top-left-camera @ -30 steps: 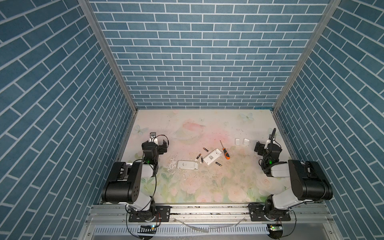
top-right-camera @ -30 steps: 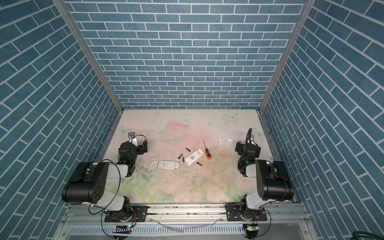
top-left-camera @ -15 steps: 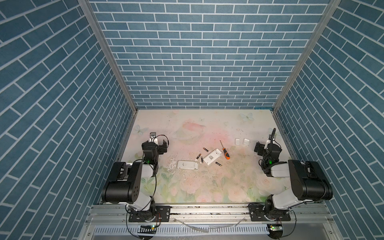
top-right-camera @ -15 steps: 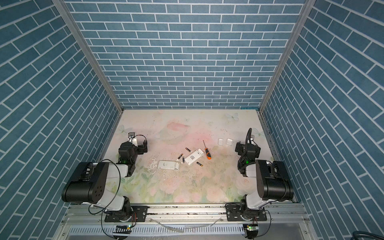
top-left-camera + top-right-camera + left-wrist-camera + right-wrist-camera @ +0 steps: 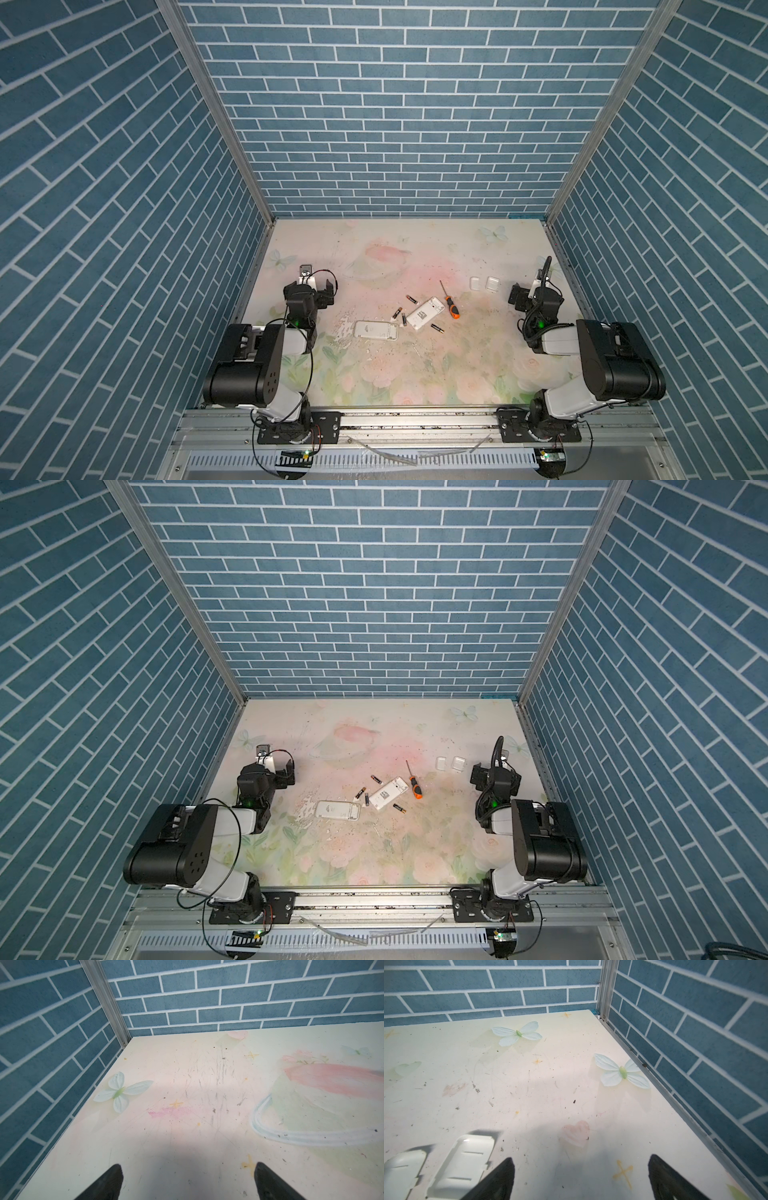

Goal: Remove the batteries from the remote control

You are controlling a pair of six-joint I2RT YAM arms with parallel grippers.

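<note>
Closest to me, a white remote (image 5: 376, 331) is lying flat. Four batteries (image 5: 436, 328) are lying loose on the table (image 5: 415, 374) around a second, angled remote (image 5: 424, 313) and touching neither claw. Farther back, the left gripper (image 5: 188, 1165) and the right gripper (image 5: 581, 1157) are hanging wide open and empty, the right one just beside two battery covers (image 5: 463, 1165).

Batteries (image 5: 410, 298) too small for detail, white covers (image 5: 460, 1163) partly past right wrist view's edge
</note>
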